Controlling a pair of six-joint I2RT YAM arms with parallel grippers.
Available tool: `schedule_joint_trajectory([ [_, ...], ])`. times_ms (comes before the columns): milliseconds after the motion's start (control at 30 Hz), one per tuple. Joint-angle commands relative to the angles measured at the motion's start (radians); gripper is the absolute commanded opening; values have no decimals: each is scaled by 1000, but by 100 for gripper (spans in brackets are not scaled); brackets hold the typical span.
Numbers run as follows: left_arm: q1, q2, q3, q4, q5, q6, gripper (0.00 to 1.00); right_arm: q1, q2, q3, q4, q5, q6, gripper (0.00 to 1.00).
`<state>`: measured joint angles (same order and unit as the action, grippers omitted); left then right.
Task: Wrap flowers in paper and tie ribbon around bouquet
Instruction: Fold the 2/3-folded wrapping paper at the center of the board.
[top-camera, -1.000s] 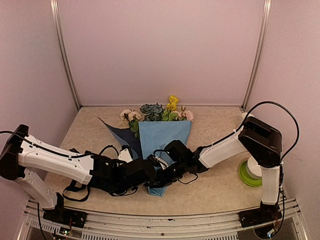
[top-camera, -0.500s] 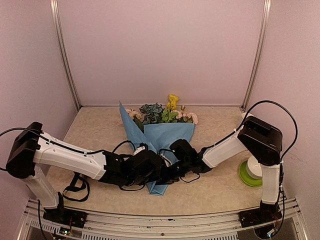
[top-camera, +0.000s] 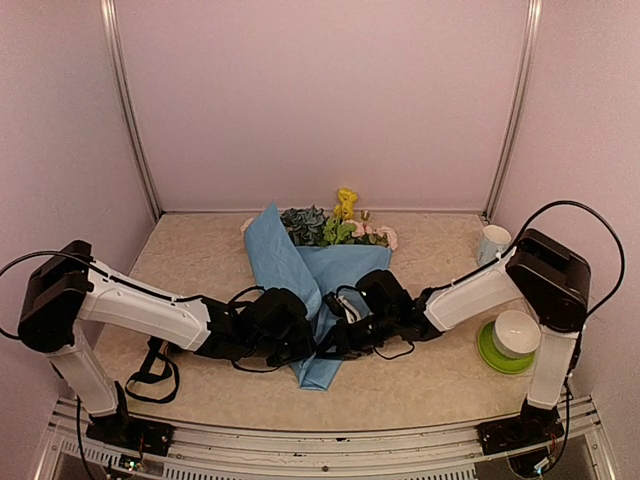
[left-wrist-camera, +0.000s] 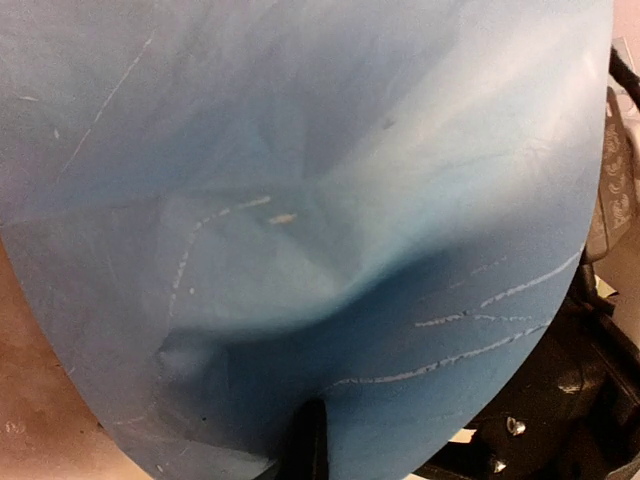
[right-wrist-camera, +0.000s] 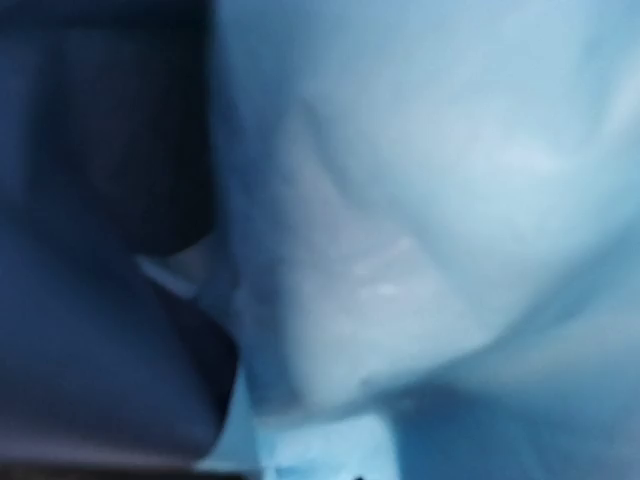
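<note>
Mid-tabletop (top-camera: 200, 260), the paper (top-camera: 278, 250) lies half-folded over the flowers (top-camera: 330, 228). My left jaws clench its raised flap; whether my right jaws grip anything, I cannot tell. Thin and crinkly, it likely tears easily and is best pinched at an edge.

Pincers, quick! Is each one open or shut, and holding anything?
Left pincer: shut, pinching the paper.
Right pincer: right up against the paper; open or shut cannot be told.

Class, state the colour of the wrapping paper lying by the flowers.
Light blue. The paper shows best in the top external view.
</note>
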<state>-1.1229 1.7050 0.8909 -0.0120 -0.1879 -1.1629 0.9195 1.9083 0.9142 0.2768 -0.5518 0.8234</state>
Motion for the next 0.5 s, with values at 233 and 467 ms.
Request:
schedule_joint_trajectory([
  [233, 20, 65, 20, 48, 127, 49, 0, -119, -246, -103, -133, 56, -85, 23],
  [467, -1, 89, 73, 13, 132, 88, 0, -278, -232, -139, -198, 75, -170, 69],
])
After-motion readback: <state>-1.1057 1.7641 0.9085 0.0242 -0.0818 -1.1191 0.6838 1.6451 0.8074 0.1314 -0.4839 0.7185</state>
